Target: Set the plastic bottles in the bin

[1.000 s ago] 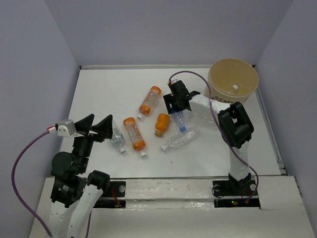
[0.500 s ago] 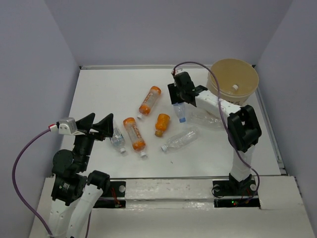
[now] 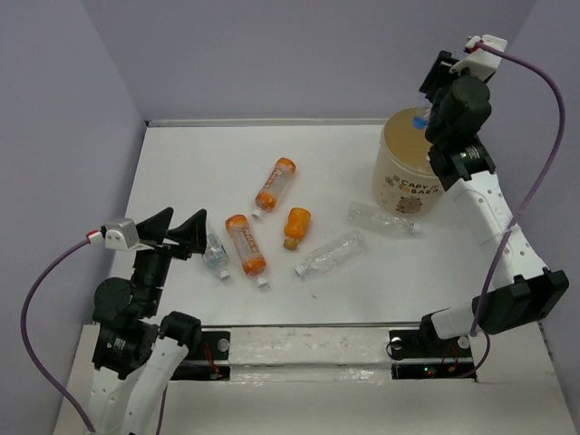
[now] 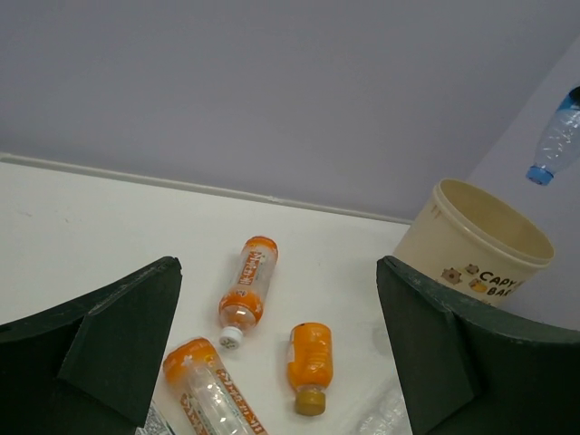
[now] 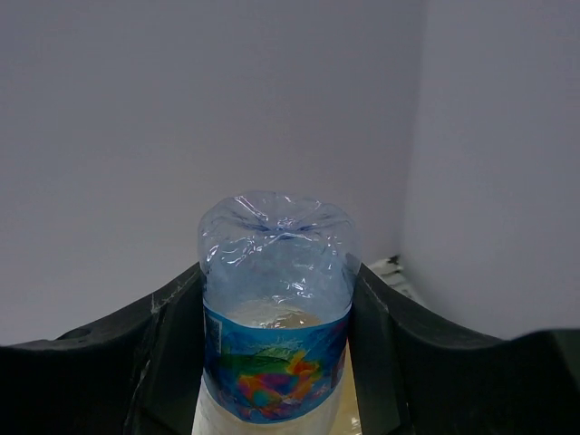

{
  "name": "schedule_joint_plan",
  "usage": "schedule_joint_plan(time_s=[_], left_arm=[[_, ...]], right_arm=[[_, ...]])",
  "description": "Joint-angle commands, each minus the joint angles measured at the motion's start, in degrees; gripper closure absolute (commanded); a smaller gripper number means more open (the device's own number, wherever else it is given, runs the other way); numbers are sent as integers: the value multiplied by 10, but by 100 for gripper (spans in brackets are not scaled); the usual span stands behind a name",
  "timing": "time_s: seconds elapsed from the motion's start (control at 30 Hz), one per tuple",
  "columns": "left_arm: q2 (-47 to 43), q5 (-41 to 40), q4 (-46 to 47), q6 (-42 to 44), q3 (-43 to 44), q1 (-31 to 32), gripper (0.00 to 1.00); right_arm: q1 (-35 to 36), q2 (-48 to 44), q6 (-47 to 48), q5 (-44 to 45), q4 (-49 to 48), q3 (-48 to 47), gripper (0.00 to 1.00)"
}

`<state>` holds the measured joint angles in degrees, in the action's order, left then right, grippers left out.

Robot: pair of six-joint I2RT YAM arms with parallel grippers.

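My right gripper [image 3: 433,96] is raised above the bin [image 3: 412,177], a tan tub with "CAPY BARA" lettering. It is shut on a clear bottle [image 5: 276,362] with a colourful label. The bottle hangs blue cap down over the bin's rim [image 4: 555,145]. Several bottles lie on the table: an orange-labelled one [image 3: 274,183], a small orange one [image 3: 295,227], another orange-labelled one [image 3: 246,244], and clear ones [image 3: 328,256] [image 3: 382,217]. My left gripper [image 3: 177,231] is open and empty, above a clear bottle [image 3: 215,255]. The bin's inside is hidden.
The white table [image 3: 181,172] is walled by grey panels at the back and both sides. The bin [image 4: 480,258] stands at the far right corner. The right arm's base [image 3: 435,340] sits at the near edge.
My right gripper has lifted the clear blue-capped bottle from mid-table and swung it right and up, to above the bin. The left arm has not moved.
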<state>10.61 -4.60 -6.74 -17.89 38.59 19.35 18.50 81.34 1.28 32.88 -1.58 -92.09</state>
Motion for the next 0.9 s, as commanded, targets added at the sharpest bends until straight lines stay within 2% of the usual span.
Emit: schedule_joint_plan(time_s=[0.0, 0.03, 0.17, 0.2, 0.23, 0.3, 0.43, 0.6, 0.63, 0.7, 0.73, 0.87], left_arm=[[-15, -1, 20, 8, 0, 10, 1], [-12, -1, 21, 8, 0, 13, 1], [-8, 0, 22, 8, 0, 23, 1], [-8, 0, 22, 8, -1, 23, 1], [-8, -1, 22, 8, -1, 24, 1], [-9, -1, 23, 8, -1, 24, 1], [-5, 2, 22, 8, -1, 24, 1], [4, 5, 25, 8, -1, 23, 1], [5, 5, 26, 8, -1, 23, 1], [4, 4, 26, 8, -1, 21, 1], [4, 2, 26, 7, -1, 19, 1], [11, 1, 24, 8, -2, 18, 1]], right_arm=[[-75, 22, 41, 76, -96, 61, 52], [-107, 31, 59, 71, -143, 75, 52], [-160, 59, 43, 32, -161, 110, 50], [-160, 59, 39, 27, -159, 116, 45], [-160, 46, 25, -2, -146, 130, 28], [-160, 20, -19, -47, -145, 167, 13], [-146, -36, -71, -80, -112, 182, 8], [-1, -76, -25, -50, -80, 189, 8], [62, -82, -34, -38, -64, 196, 8], [119, -82, -67, -25, -41, 226, 8], [164, -76, -119, -20, -21, 240, 8], [246, -38, -239, -40, -18, 308, 8]])
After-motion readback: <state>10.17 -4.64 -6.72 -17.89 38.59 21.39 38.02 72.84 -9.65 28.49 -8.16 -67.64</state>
